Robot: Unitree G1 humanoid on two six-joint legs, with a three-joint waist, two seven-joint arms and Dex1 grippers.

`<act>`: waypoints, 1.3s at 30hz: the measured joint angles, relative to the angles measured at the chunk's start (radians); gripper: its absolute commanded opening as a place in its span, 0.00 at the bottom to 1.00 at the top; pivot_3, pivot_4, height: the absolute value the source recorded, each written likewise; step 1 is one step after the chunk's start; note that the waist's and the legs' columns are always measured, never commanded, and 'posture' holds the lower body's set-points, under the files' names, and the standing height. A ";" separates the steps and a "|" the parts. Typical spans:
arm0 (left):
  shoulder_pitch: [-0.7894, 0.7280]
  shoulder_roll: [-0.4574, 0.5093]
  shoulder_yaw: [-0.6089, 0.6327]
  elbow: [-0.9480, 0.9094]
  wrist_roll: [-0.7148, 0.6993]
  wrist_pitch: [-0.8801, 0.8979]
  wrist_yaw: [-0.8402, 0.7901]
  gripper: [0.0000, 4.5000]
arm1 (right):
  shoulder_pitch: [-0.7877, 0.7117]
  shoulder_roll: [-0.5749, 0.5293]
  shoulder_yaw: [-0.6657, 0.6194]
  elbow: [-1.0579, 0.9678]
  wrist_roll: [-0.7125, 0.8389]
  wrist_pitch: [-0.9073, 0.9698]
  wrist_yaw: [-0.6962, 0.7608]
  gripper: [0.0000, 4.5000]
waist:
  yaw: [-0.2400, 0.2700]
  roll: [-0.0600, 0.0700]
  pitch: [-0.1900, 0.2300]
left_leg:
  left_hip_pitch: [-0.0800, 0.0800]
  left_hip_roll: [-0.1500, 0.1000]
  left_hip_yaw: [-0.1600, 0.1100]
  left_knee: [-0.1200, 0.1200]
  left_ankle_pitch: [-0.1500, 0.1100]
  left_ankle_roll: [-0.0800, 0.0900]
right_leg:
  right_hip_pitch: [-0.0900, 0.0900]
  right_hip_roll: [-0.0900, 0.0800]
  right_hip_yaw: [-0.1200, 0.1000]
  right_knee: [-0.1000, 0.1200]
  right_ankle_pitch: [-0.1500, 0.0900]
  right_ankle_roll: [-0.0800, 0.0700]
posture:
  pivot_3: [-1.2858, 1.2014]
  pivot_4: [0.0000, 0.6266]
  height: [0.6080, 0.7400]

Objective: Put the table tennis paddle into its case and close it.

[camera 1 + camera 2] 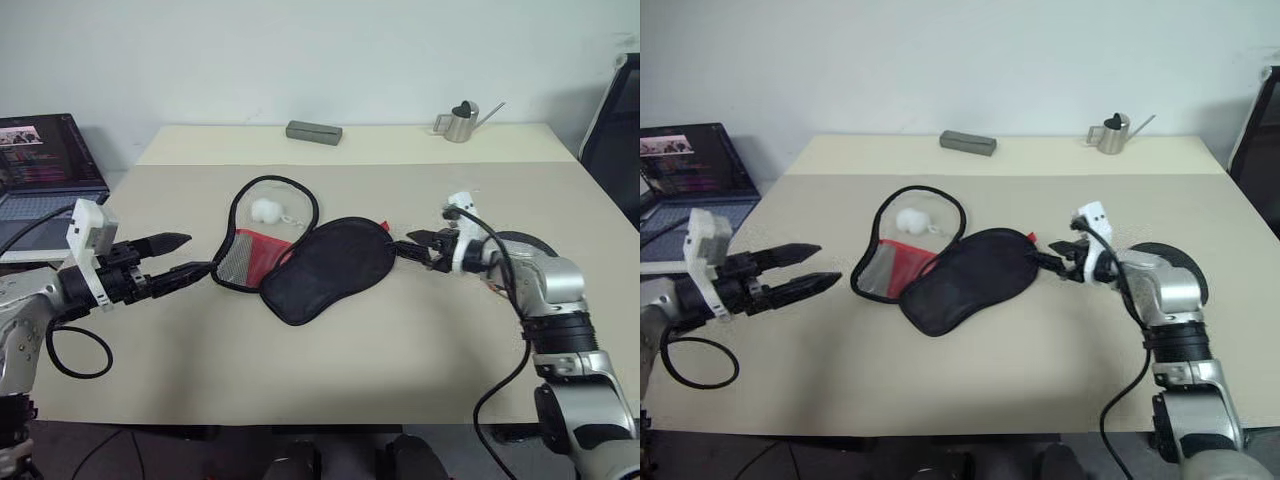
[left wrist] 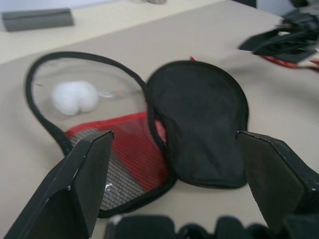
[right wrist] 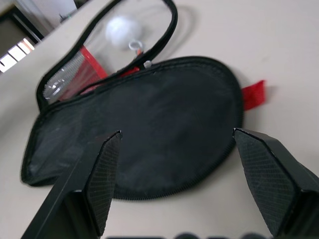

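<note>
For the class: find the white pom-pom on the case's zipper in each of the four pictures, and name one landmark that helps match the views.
Left eye view: the white pom-pom lies inside the case's open loop, left of centre.
Right eye view: pom-pom, same spot in the loop.
Left wrist view: pom-pom, upper left.
Right wrist view: pom-pom, near the top.
Shared landmark: the case's black flap.

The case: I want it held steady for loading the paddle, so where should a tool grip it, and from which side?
Probably the black flap's rim nearest the right tool: it lies flat, folded open beside the mesh half, its thin edge facing that open tool. Come in low from the robot's right and pinch the edge. The left tool, also open, could pin the mesh half's rim.
</note>
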 measured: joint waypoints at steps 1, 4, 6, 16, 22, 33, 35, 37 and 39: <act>-0.003 0.002 -0.009 0.012 0.010 -0.010 -0.009 0.95 | -0.016 0.022 0.005 0.029 -0.012 0.001 -0.024 0.86 | 0.000 0.000 0.000 | 0.000 0.000 0.000 0.000 0.000 0.000 | 0.000 0.000 0.000 0.000 0.000 0.000 | 0.52 0.24 1.00; -0.024 0.002 -0.037 0.024 0.029 -0.017 -0.014 0.95 | -0.041 0.071 0.019 0.119 -0.062 -0.019 -0.092 0.86 | 0.000 0.000 0.000 | -0.002 0.000 0.000 0.000 0.000 -0.001 | -0.003 0.000 0.000 0.001 0.000 0.000 | 0.52 0.24 1.00; -0.034 0.002 -0.042 0.027 0.033 -0.018 -0.015 0.95 | -0.049 0.094 0.034 0.173 -0.094 -0.051 -0.122 0.86 | -0.001 0.000 0.000 | -0.006 0.000 0.001 0.001 0.002 -0.003 | -0.008 0.000 0.001 0.003 0.000 0.000 | 0.52 0.24 1.00; -0.042 0.002 -0.052 0.025 0.034 -0.033 -0.012 0.95 | -0.086 0.147 0.046 0.285 -0.168 -0.165 -0.189 0.86 | -0.019 0.000 0.000 | -0.005 0.000 0.001 0.001 0.002 -0.003 | -0.008 0.000 0.002 0.004 0.000 0.000 | 0.52 0.24 1.00; -0.029 0.002 -0.051 0.017 0.034 -0.035 -0.008 0.95 | -0.052 0.164 0.094 0.216 -0.191 -0.158 -0.165 0.74 | -0.025 0.000 0.000 | -0.005 0.000 0.001 0.001 0.002 -0.003 | -0.009 0.000 0.002 0.005 0.000 0.000 | 0.52 0.24 1.00; -0.002 0.001 -0.047 0.000 0.034 -0.038 -0.004 0.95 | -0.028 0.167 0.199 0.153 -0.264 -0.190 -0.121 0.01 | -0.024 0.000 0.000 | -0.005 0.000 0.001 0.001 0.002 -0.003 | -0.009 0.000 0.002 0.005 0.000 0.000 | 0.52 0.24 1.00; 0.007 -0.001 -0.047 -0.001 0.034 -0.038 -0.002 0.95 | -0.042 0.160 0.199 0.174 -0.275 -0.199 -0.111 0.01 | -0.024 0.000 0.000 | -0.005 0.000 0.001 0.001 0.002 -0.003 | -0.009 0.000 0.002 0.005 0.000 0.000 | 0.52 0.24 1.00; 0.014 -0.003 -0.046 -0.005 0.033 -0.038 0.000 0.95 | -0.068 0.152 0.199 0.203 -0.283 -0.213 -0.103 0.01 | -0.024 0.000 0.000 | -0.005 0.000 0.001 0.001 0.002 -0.003 | -0.009 0.000 0.002 0.005 0.000 0.000 | 0.52 0.24 1.00; 0.024 -0.004 -0.046 -0.027 0.032 -0.038 0.001 0.95 | -0.110 0.139 0.204 0.259 -0.299 -0.233 -0.073 0.01 | -0.024 0.000 0.000 | -0.005 0.000 0.001 0.001 0.002 -0.003 | -0.009 0.000 0.002 0.005 0.000 0.000 | 0.52 0.24 1.00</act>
